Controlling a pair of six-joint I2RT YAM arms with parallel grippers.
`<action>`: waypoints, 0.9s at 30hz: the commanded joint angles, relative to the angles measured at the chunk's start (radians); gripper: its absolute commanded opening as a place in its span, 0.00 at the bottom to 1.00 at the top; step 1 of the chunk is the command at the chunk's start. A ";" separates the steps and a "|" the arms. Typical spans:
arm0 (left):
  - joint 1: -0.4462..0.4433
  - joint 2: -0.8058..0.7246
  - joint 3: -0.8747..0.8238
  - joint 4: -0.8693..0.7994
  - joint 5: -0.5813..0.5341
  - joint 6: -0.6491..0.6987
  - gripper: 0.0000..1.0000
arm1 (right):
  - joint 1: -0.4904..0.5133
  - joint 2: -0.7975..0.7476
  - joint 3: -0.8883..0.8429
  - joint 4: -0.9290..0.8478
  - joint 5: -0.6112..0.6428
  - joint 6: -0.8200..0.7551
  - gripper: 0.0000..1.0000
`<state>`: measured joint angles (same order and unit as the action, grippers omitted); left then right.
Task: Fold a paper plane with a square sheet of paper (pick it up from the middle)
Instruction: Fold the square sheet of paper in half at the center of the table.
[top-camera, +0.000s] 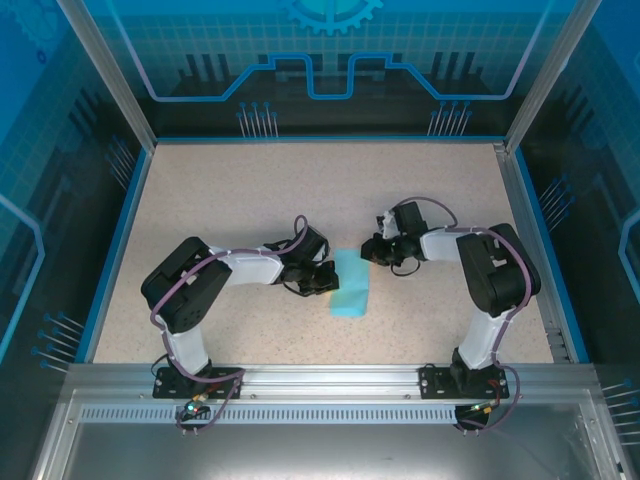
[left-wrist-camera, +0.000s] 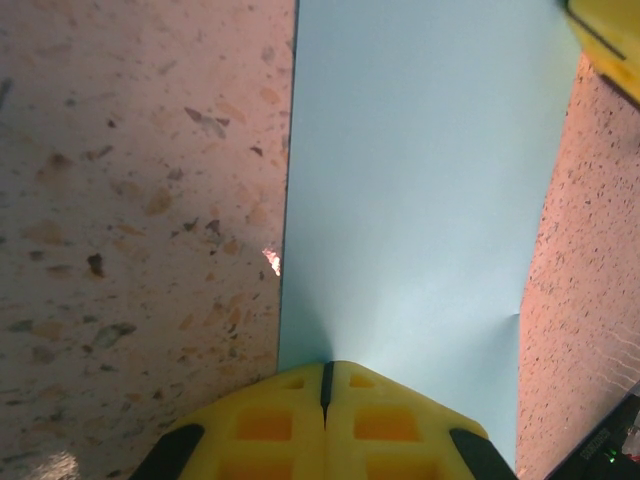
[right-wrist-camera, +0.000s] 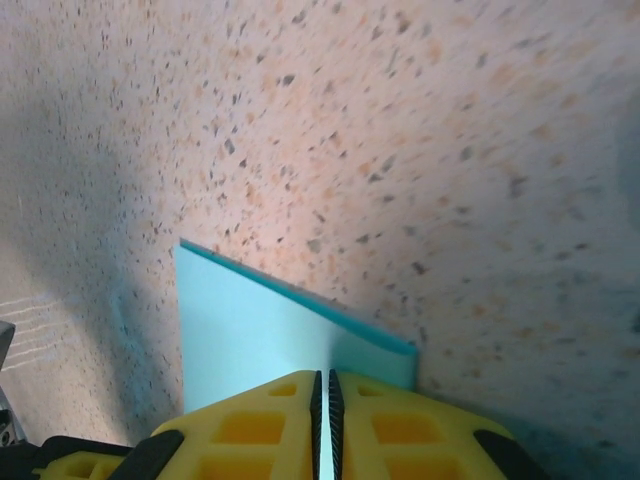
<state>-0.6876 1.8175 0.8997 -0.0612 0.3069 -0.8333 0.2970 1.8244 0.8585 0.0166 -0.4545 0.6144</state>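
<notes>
A: Where is the sheet of paper (top-camera: 352, 285) found?
B: At the middle of the table (top-camera: 230, 190), between both grippers.
A: How are the jaws of the left gripper (left-wrist-camera: 326, 378) set?
B: They are pressed together, and one edge of the sheet is pressed down under them.
A: And the right gripper (right-wrist-camera: 322, 385)?
B: Its jaws are closed also; the sheet's edge is pressed down near a corner.
</notes>
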 joint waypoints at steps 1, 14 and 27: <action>-0.026 0.093 -0.083 -0.212 -0.103 -0.003 0.04 | -0.052 0.029 0.010 0.001 0.102 -0.005 0.14; -0.028 0.090 -0.077 -0.207 -0.109 -0.004 0.04 | 0.071 -0.238 -0.054 -0.137 0.128 0.018 0.15; -0.030 0.091 -0.067 -0.202 -0.120 -0.009 0.04 | 0.285 -0.303 -0.245 -0.166 0.070 0.150 0.15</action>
<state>-0.6922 1.8156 0.9001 -0.0597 0.2951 -0.8371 0.5640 1.5242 0.6270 -0.1310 -0.3645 0.7231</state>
